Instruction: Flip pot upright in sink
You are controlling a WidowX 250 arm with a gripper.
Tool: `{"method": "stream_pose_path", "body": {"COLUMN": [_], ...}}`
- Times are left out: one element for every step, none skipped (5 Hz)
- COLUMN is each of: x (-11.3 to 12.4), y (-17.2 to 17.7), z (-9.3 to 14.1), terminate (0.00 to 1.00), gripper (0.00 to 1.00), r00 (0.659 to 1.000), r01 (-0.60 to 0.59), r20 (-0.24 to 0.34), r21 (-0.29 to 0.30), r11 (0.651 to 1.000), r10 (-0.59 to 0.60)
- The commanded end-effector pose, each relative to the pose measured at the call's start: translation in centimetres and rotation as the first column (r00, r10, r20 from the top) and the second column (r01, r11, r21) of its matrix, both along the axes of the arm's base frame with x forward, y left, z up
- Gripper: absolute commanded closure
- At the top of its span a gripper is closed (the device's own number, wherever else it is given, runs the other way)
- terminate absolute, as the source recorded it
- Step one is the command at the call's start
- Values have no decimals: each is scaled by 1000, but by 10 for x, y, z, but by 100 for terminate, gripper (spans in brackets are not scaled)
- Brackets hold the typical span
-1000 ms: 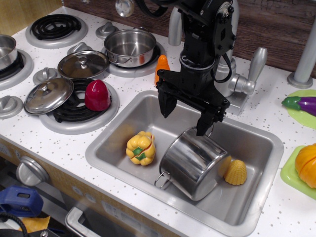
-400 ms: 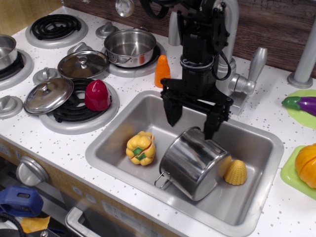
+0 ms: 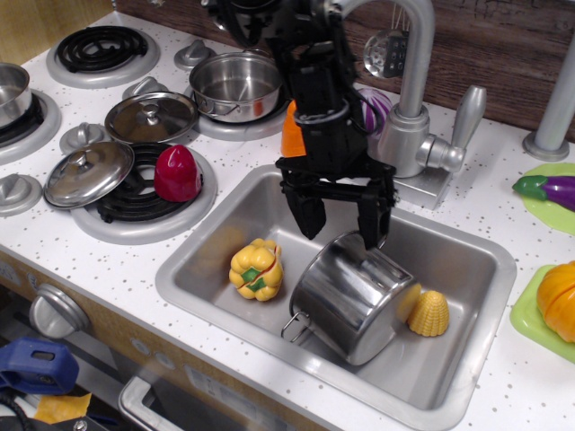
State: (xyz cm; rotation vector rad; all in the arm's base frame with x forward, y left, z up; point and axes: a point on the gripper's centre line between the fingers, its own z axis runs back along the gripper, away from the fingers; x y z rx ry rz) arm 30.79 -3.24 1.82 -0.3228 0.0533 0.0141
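Observation.image shows the pot lying tilted on its side in the sink, base toward the camera, just below the gripper, whose fingers stand apart.

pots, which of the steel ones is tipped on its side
The pot in the sink, right under the open tool. The wider pot on the back burner stands upright.

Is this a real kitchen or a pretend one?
Most likely a toy play kitchen. The sink holds plastic food, a yellow pepper and a corn piece, beside the tipped steel pot. The coil burners look moulded, not real. A robot gripper hangs open above the pot.
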Motion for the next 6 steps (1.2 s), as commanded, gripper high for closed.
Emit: {"method": "stream_pose_path", "body": {"x": [10,6,-3,-14,-19,-18], "y": [1,-3,-12,-21,-27,-28], "z": [2,-1,-1,-1,-3,-3], "terminate": [0,0,0,0,0,0], "gripper": [0,0,0,100,100,100], "r00": [999,991,986,985,986,990], "r01": [-12,-42,-76,-121,-140,-138], "r20": [-49,-130,-160,-149,-117,-33], "r21": [-109,-175,-210,-221,-230,-169], "r11": [994,984,975,968,963,976], "r10": [6,19,42,89,115,134]}}
